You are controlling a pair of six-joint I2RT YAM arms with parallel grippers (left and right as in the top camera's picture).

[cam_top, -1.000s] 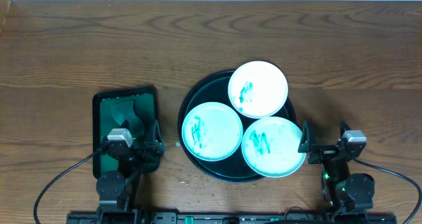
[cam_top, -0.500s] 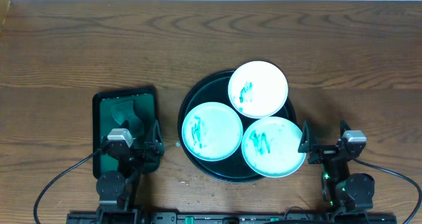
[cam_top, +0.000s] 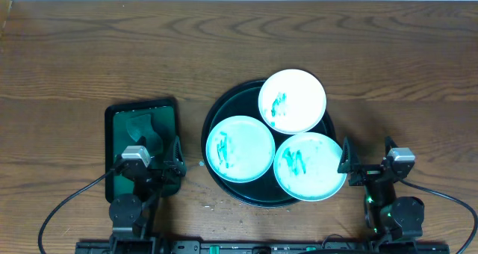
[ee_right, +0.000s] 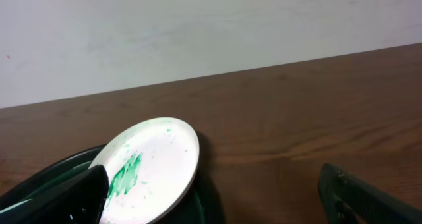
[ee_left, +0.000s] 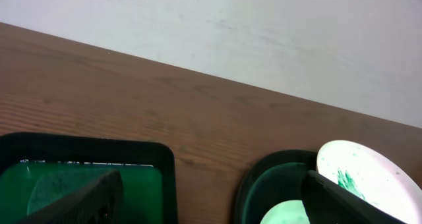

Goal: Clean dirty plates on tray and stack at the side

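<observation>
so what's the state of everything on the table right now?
back plate: dirty, teal smear, overhangs rim
left plate: dirty, smeared, inside tray
right plate: dirty, smeared, overhangs rim
tray: holds all three plates, unstacked
sponge: lying in small green tray
left gripper: open, empty
right gripper: open, empty

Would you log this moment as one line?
plates: three, smeared, on tray | left gripper: open, empty | right gripper: open, empty | stacked: none
</observation>
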